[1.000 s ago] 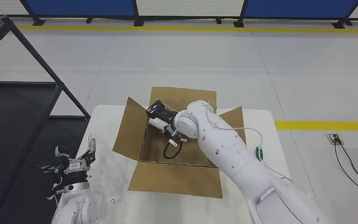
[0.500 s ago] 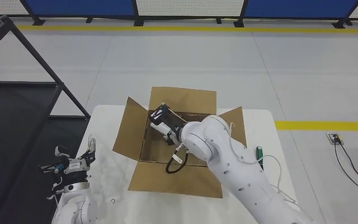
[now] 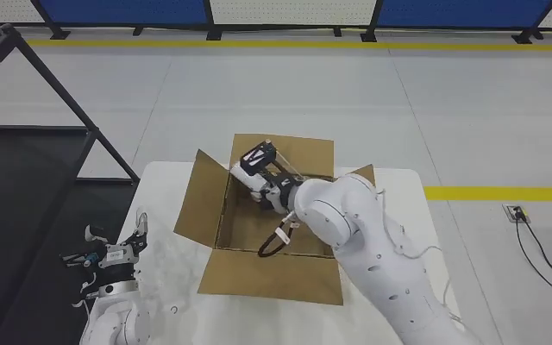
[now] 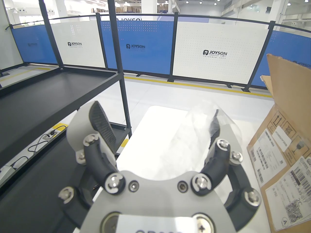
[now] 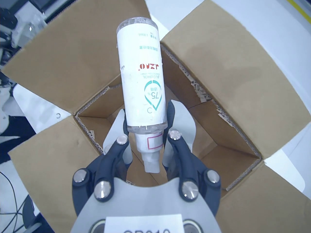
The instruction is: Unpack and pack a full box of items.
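Since the right gripper [image 5: 145,120] is clamped on the spray bottle [image 5: 141,73] right at its shoulder, cap end tucked back toward the wrist, the bottle's long axis sticks straight out past the fingers with the base farthest away. It hangs over the open cardboard box [image 5: 80,56], and in the top view it's above the far side of the opening, near the back flap. Whichever way it goes next, in or out, my guess is the long free end is the bit that has to miss the flaps. Left gripper [image 4: 155,115] sits with fingers spread wide by the table [image 3: 164,285] corner, well apart from the box, so this looks like the right arm's job.
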Available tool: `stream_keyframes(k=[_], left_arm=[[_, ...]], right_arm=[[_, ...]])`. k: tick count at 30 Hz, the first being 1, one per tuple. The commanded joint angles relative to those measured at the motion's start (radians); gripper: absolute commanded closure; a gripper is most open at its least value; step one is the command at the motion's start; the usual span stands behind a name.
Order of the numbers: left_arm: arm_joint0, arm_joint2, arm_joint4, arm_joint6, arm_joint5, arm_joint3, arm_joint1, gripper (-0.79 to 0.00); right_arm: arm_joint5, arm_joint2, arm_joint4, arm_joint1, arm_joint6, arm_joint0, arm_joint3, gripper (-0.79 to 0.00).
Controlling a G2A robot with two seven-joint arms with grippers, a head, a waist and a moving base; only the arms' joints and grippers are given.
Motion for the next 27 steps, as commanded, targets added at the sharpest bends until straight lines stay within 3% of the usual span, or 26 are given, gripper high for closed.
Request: stream_keyframes(k=[1,9,14,21,27], left_arm=[[0.000,0.000,0.000,0.000,0.000,0.000,0.000,-0.785],[0.000,0.000,0.000,0.000,0.000,0.000,0.000,-0.785],[0.000,0.000,0.000,0.000,0.000,0.000,0.000,-0.785],[0.000,0.000,0.000,0.000,0.000,0.000,0.000,-0.785],[0.000,0.000,0.000,0.000,0.000,0.000,0.000,-0.785]], right_arm=[[0.042,0.075,-0.034,0.015,0.002,-0.052,-0.097,0.000],[0.169,0.384,-0.147,0.064,0.071,-0.318,-0.498,0.000],[0.229,0.540,-0.185,0.080,0.104,-0.465,-0.635,0.000],[0.263,0.658,-0.208,0.094,0.215,-0.598,-0.600,0.000],[0.219,0.669,-0.176,0.104,0.315,-0.615,-0.453,0.000]])
